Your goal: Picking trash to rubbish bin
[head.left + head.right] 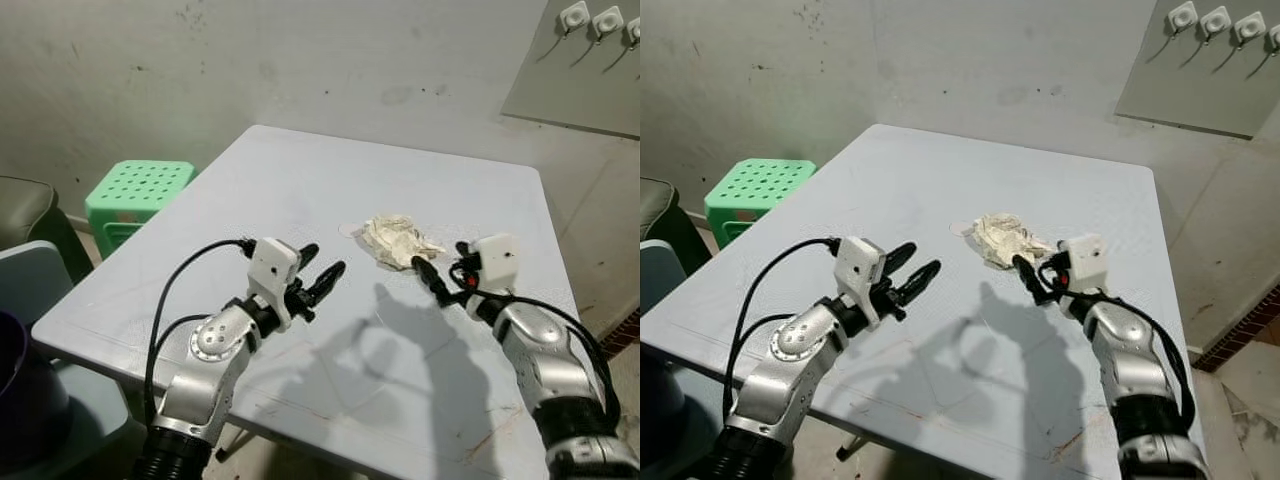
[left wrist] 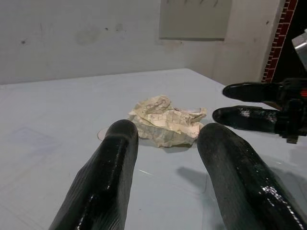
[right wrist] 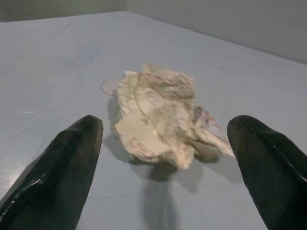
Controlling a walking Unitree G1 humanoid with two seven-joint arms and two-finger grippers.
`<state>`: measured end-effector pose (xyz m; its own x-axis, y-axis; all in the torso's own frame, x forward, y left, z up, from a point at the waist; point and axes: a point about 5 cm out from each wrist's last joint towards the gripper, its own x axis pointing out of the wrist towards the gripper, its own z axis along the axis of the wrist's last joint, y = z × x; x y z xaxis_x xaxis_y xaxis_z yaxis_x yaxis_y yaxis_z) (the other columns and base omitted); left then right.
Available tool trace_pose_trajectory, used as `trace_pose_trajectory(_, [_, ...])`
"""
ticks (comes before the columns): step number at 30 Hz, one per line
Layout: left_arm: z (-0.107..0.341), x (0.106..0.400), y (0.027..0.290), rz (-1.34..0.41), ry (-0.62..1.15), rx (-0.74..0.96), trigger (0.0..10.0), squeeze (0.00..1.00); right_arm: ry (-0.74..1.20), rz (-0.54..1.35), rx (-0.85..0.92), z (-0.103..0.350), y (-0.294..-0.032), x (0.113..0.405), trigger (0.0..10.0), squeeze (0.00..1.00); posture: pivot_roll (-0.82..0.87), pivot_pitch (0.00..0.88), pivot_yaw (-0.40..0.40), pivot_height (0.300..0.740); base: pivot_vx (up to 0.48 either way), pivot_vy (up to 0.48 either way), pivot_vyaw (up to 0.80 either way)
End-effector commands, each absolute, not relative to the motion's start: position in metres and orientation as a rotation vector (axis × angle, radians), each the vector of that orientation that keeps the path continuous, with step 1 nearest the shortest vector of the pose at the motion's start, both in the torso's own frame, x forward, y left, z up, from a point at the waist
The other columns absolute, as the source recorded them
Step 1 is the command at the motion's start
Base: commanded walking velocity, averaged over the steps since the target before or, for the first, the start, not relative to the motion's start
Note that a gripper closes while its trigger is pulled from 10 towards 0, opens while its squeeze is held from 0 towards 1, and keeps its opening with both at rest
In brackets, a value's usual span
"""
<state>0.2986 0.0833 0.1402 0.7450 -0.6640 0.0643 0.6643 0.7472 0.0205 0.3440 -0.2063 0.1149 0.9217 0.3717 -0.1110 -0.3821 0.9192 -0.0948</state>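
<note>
At the far left edge, low down, part of a dark bin [image 1: 12, 400] shows beside the bench; what it holds cannot be made out. Behind it stands a green stool [image 1: 135, 195] with a perforated top, against the grey wall [image 1: 300, 60].

The pale bench [image 1: 300, 180] carries one thing, a wad of crumpled paper [image 1: 398, 241], off-white with faint printed lines, lying a little right of the bench's middle. A small thin disc [image 3: 111, 86] lies flat on the surface touching the wad's edge.

The left pincer [image 1: 322, 270] hovers above the bench, left of the wad and apart from it, its two black fingers [image 2: 100, 182] spread and holding nothing. From the left wrist view, the wad sits ahead between those fingers, with the other pincer's fingers off to one side.

The right pincer [image 1: 1032, 276] is at the near right side of the wad, low over the bench. Its fingers [image 3: 57, 167] are released and wide apart; in the right wrist view they flank the wad, which lies just ahead of the tips, not touched by either.

On the wall at upper right hangs a grey panel [image 1: 580, 70] with white hooks [image 1: 575, 15].
</note>
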Motion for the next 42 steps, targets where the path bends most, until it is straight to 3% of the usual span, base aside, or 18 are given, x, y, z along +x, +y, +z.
trace_pose_trajectory(1, [0.144, 0.296, 0.086, -0.711, -0.078, 0.006, 10.0, 0.0, 0.096, 0.42, -0.14, 0.119, -0.205, 0.349, 10.0, 0.0, -0.01, 0.0, -0.06, 0.74, 0.0, 0.0, 0.0])
trace_pose_trajectory(19, [0.148, 0.282, 0.104, -0.646, -0.065, 0.019, 10.0, 0.0, 0.118, 0.55, -0.167, 0.134, -0.187, 0.372, 10.0, 0.0, 0.07, 0.002, -0.089, 0.74, 0.0, 0.0, 0.0])
trace_pose_trajectory(42, [0.148, 0.25, 0.114, -0.628, 0.023, 0.0, 10.0, 0.0, 0.272, 0.539, -0.111, 0.111, -0.179, 0.37, 10.0, 0.0, 0.09, 0.147, -0.064, 0.74, 0.0, 0.0, 0.0])
